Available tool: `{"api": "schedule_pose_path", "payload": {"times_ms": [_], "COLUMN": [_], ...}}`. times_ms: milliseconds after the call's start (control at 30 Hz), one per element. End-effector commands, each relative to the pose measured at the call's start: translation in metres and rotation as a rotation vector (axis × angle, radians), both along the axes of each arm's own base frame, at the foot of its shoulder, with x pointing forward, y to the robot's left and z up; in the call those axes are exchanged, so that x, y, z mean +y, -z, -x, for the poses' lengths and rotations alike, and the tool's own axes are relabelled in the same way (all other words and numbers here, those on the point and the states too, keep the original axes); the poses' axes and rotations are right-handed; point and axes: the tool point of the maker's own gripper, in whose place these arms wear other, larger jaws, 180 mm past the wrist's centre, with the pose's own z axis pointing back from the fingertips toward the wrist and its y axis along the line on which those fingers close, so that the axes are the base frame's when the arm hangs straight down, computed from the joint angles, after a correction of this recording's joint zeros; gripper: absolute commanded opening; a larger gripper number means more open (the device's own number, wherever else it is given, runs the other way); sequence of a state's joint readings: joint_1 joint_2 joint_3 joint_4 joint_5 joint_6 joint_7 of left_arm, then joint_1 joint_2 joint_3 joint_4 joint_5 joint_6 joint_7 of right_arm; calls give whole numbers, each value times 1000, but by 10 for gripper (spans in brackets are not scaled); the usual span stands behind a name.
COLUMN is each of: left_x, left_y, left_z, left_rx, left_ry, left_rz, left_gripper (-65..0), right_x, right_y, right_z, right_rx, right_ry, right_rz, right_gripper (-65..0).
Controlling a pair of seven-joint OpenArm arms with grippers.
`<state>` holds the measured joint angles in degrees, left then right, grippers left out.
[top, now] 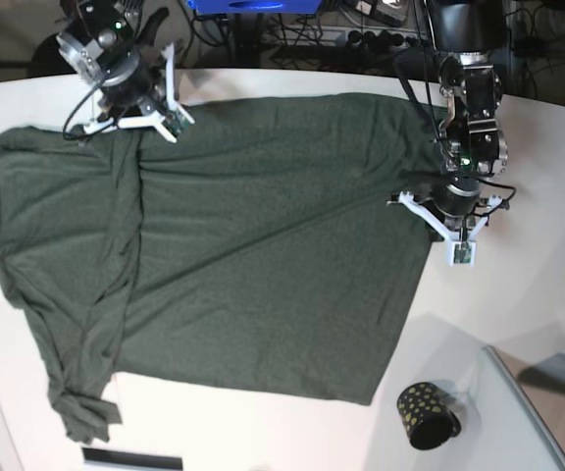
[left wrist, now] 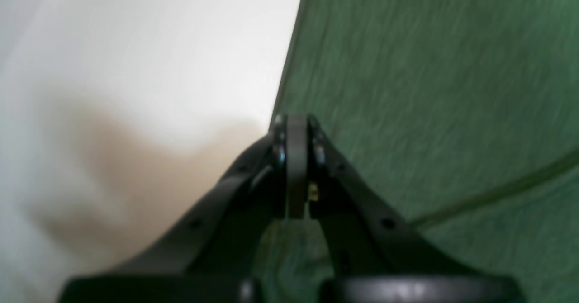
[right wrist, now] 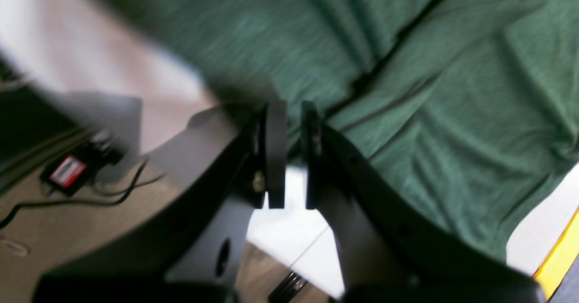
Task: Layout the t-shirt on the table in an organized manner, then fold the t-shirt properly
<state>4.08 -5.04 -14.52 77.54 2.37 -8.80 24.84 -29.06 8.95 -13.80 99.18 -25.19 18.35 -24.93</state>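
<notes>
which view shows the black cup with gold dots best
The base view: the cup stands upright on the table, near the bottom, clear of the t-shirt. Neither wrist view shows it; both are blurred close-ups of green fabric and white tabletop behind black gripper fingers.

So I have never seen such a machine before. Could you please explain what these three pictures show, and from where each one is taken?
This is a robot with two arms. The base picture looks down from above on a white table. A large dark green t-shirt lies spread there, bunched along one side, and a small black cup with gold dots stands near it.

The other two pictures come from cameras on the wrists, looking along each hand. The left hand is shut at the shirt's edge; whether it pinches cloth I cannot tell. The right hand is almost closed, with shirt fabric bunched at its tips; it seems to pinch it.
</notes>
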Motion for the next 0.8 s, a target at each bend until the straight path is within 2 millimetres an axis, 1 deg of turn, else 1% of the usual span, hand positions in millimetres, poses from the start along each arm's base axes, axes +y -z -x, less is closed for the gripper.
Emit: {"api": "schedule_pose_path", "payload": {"times_ms": [0,133,267,433,500,600,767], "left_x": [4,7,8,9,10,16,17], "left_y": [-4,-5,6,21,26,26,25], "left_z": [-2,-5,-2,6,9,11,12], "left_rx": [-17,-20,11,55,70,75,75], "left_ry": [-6,-6,-12,-19,-22,-19,-19], "left_rz": [-10,-15,-7,1,3,-11,-15], "left_gripper": [-650,-650,-650,-650,-650,-650,-650], "right_x": [-3,-8,-12,-13,-13,-14,-16], "right_y": [1,16,29,31,36,39,43], "right_z": [1,3,8,14,28,42,53], "right_rx": [1,35,69,84,114,142,173], "right_ry": [9,12,16,17,17,16,21], "right_rz": [4,20,33,36,38,39,53], "right_gripper": [-600,-600,-600,-600,-600,-600,-600]}}
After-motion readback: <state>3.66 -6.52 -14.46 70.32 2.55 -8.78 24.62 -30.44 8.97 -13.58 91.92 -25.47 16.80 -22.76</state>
